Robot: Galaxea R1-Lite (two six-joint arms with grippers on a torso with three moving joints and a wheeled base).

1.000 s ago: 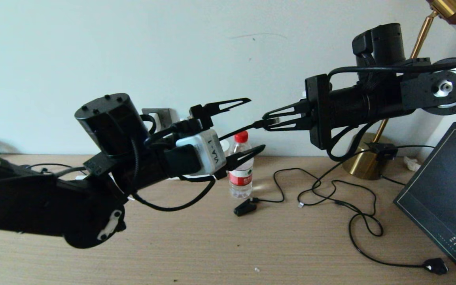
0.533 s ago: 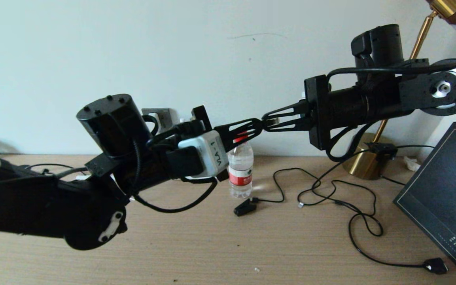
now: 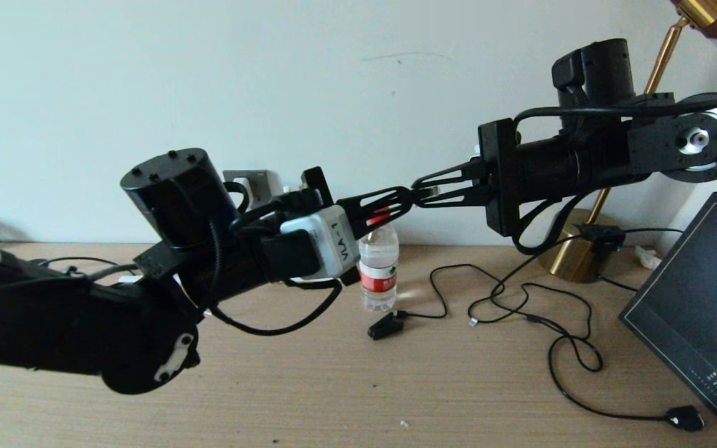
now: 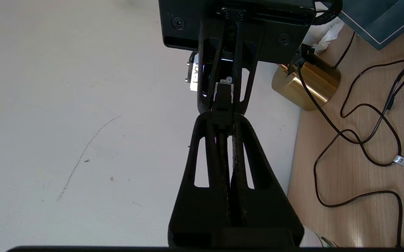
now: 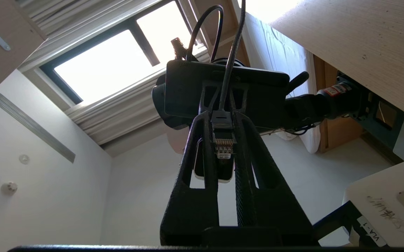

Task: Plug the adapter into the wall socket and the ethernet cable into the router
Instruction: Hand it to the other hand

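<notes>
Above the wooden desk, I have both grippers meeting tip to tip: my right gripper (image 3: 423,189) pinches the black ethernet cable (image 5: 223,138) by its clear-tipped connector, and my left gripper (image 3: 405,200) is clamped on the cord just behind it. This looks like a handover; next I'd loosen the right and check the left's hold.
</notes>
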